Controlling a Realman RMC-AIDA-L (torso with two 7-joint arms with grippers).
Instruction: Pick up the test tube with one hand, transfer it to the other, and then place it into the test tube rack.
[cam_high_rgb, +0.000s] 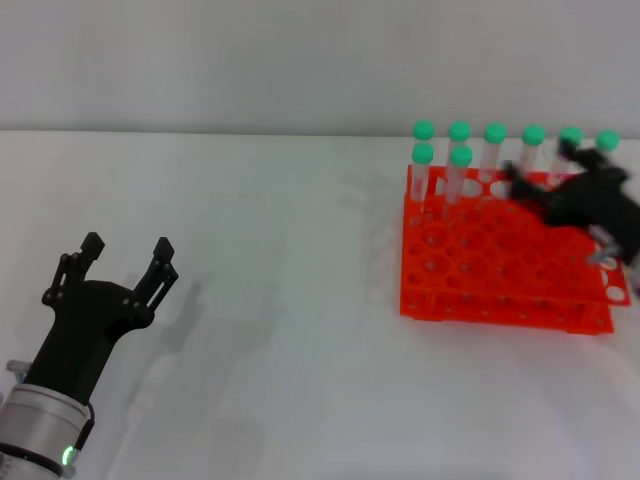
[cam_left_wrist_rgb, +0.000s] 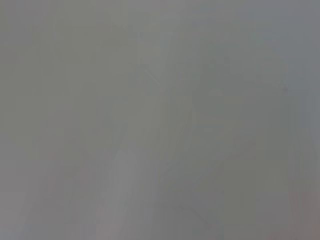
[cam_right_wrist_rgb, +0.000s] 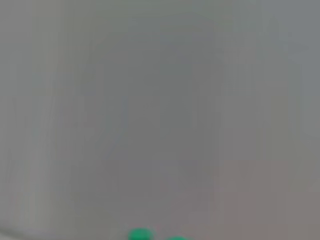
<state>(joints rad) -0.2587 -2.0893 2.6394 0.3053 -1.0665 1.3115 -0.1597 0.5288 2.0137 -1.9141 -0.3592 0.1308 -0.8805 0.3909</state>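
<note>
Head view carries nearly everything: both grippers, the test tube rack (cam_high_rgb: 500, 250) and the white table (cam_high_rgb: 280, 300). Left wrist view is only flat grey, nothing to pick out. Right wrist view is grey too, except two green caps (cam_right_wrist_rgb: 141, 234) at one edge, w/ no tube bodies visible there.

Left gripper (cam_high_rgb: 127, 256) is held up over bare table, well apart from the rack, fingers spread wide, nothing between them and touching nothing. Green ring light (cam_high_rgb: 67, 456) glows on its wrist.

Right gripper (cam_high_rgb: 585, 200) is over the rack's far right corner, blurred. Its fingers are apart, and it holds nothing.

Rack is bright orange, two-tier, w/ a grid of round holes. Eight green-capped test tubes (cam_high_rgb: 459, 170) stand upright in it: six along the back row and two in the next row, at the end farthest from the right gripper. The back-row tubes nearest the right gripper are partly hidden behind it; the one at (cam_high_rgb: 571, 137) shows just above the fingers. Which of these is the task's test tube can't be told, as all look alike. No tube lies on the table near either gripper.
</note>
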